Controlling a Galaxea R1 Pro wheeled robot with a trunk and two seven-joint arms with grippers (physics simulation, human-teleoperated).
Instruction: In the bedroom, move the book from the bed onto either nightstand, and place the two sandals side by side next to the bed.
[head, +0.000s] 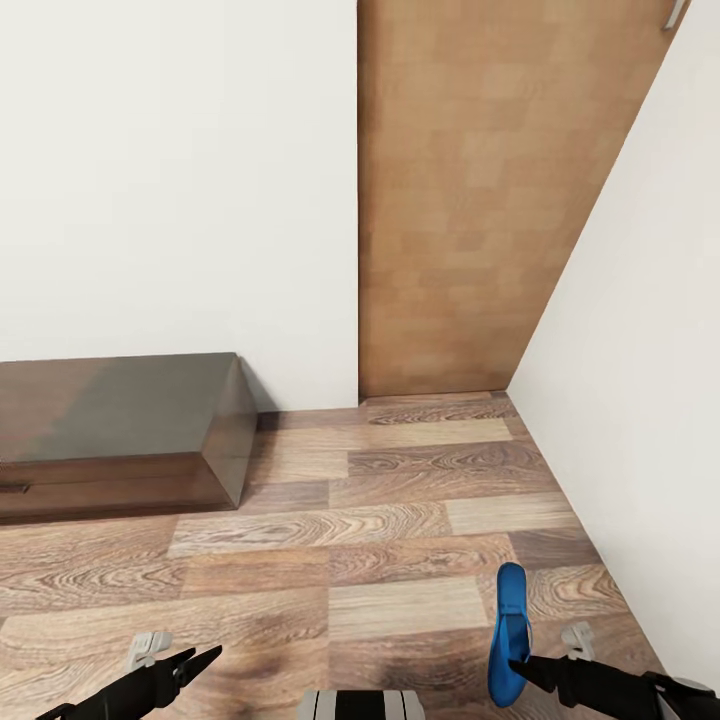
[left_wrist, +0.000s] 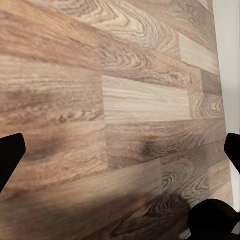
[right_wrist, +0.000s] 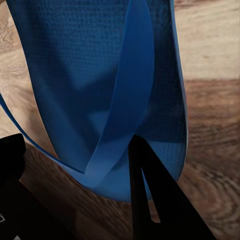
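One bright blue sandal (head: 510, 625) hangs just above the wood floor at the lower right, with my right gripper (head: 522, 666) shut on it. In the right wrist view the sandal (right_wrist: 85, 65) is close up, its thong strap running between my black fingers (right_wrist: 150, 200). My left gripper (head: 197, 660) is low at the bottom left, open and holding nothing; its fingertips (left_wrist: 10, 155) stand wide apart over bare planks. A low dark-brown glossy TV cabinet stands against the white wall at the left. The book and the bed are out of view.
A closed wooden door (head: 470, 200) fills the back of the corner. A white wall (head: 640, 380) runs close along the right side. Brown plank floor (head: 380, 530) lies between the TV cabinet and that wall.
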